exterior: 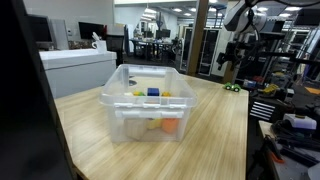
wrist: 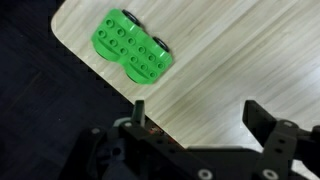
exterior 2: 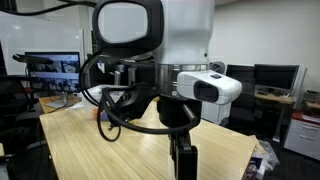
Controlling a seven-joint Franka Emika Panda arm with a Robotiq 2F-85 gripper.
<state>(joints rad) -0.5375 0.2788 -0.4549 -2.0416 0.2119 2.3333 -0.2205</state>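
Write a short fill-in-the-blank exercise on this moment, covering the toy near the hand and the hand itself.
1. The studded toy block nearest the hand is coloured ____.
2. It lies close to a rounded ____ of the wooden table.
3. The hand's jaws stand ____, with nothing between them.
Missing words: green; corner; open.

Exterior view, low at table height: faces across the wooden table, with the clear plastic bin near and the robot arm at the far corner. Exterior view, very close: the arm fills the frame, tabletop beyond. Wrist view: straight down, close, on the table corner with the green studded toy; the same toy shows small in an exterior view.
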